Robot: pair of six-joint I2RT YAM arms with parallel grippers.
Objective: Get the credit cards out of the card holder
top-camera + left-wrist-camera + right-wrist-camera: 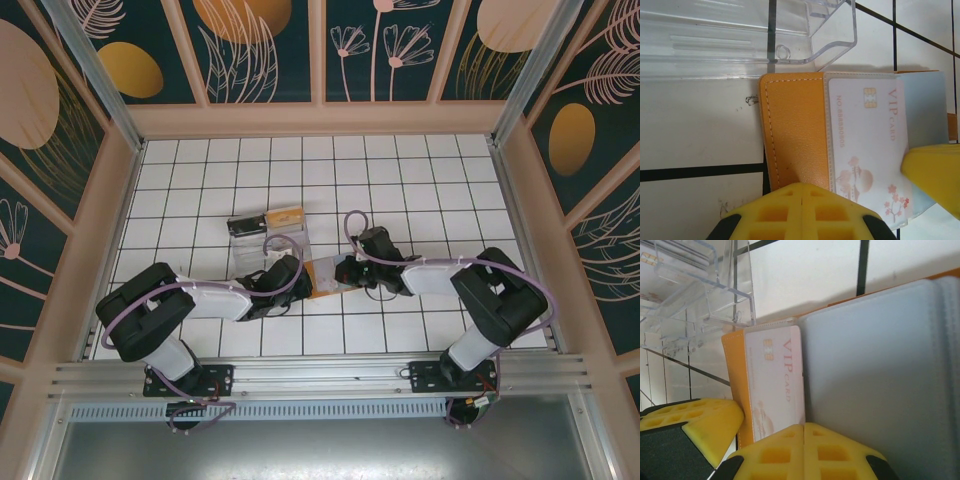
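Open orange-brown leather-like card holder lies beside a clear plastic tray; 1 pale pink-and-white VIP credit card sits in its pocket; left gripper and right gripper closed at its edge; extraction seems barely begun.

One holder lies open on the one counter. One card shows in its clear pocket, marked VIP and bearing one gold chip. One clear tray stands just beside the holder. At the tray's far end sit two small things, one dark item and one tan item; what they are cannot be told. Through the tray wall, the right wrist view shows one pale face with gold chip marks; whether it is a second card cannot be told. There are two arms, a left arm and a right arm. There are two end effectors, the left end effector and the right end effector, each with two yellow fingers.
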